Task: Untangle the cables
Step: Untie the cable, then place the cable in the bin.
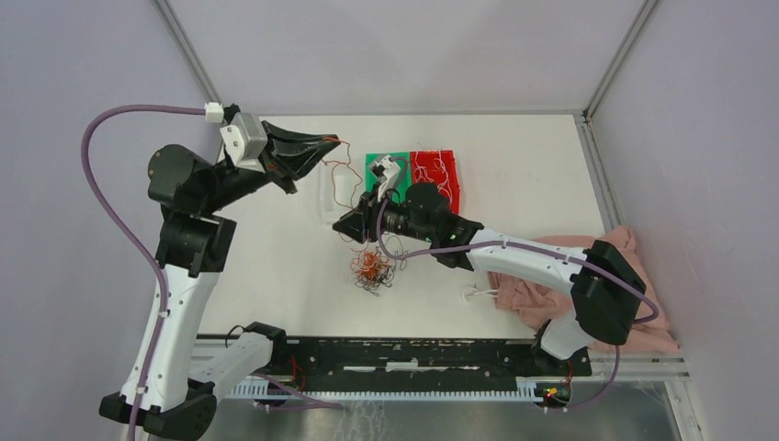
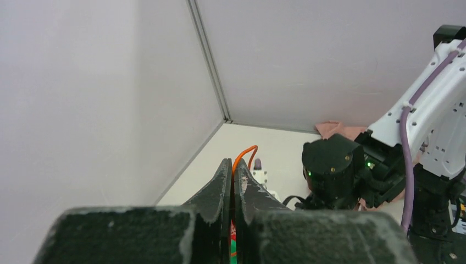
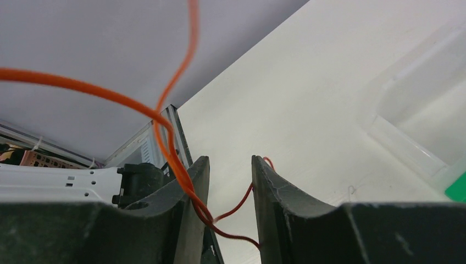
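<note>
A small tangle of orange, black and white cables (image 1: 370, 269) lies on the white table (image 1: 257, 276) in front of the right arm. My left gripper (image 1: 333, 141) is raised at the back left and is shut on one orange cable (image 1: 342, 167), which loops out past its tips in the left wrist view (image 2: 244, 151). That cable hangs down to my right gripper (image 1: 342, 225). The right gripper (image 3: 229, 159) is open, and orange cable strands (image 3: 165, 118) cross the gap between its fingers. The left gripper's fingers (image 2: 222, 176) are pressed together.
A green tray (image 1: 375, 165) and a red tray (image 1: 448, 175) holding thin wires stand at the back centre, with a clear tray (image 1: 331, 195) to their left. A pink cloth (image 1: 542, 289) lies at the right, with white wires (image 1: 478, 294) beside it.
</note>
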Available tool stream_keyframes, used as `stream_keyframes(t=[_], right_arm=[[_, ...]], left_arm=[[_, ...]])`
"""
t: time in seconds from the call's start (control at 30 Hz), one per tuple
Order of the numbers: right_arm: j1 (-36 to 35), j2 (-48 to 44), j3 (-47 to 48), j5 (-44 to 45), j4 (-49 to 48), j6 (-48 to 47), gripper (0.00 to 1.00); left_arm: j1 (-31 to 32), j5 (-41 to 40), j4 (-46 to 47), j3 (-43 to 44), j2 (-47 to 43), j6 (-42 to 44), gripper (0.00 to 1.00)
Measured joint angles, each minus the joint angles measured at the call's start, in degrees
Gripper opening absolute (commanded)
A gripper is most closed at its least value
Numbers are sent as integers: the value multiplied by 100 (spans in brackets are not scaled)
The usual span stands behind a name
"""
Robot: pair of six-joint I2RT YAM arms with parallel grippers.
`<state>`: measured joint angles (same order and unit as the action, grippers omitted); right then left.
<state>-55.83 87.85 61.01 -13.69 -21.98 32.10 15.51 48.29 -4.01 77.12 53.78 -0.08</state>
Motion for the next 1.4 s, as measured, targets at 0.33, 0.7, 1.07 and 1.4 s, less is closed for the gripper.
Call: stream_keyframes(t=[0.33,0.7,1.07,1.4], right_arm=[[-31,199,-507,229,-339,258,75],[144,-975,-656,472,201,105,97],[551,-2256,-1480,485,831,-57,99],[715,-2590,-1792,785,1106,-11,97]], left_arm=[[0,-680,269,522,227,133,3],[0,-2710,232,-494,402,1239,3],[0,-3644,295,-782,1005,1473,3],[0,-3753,590,-782,1488,1471,3]])
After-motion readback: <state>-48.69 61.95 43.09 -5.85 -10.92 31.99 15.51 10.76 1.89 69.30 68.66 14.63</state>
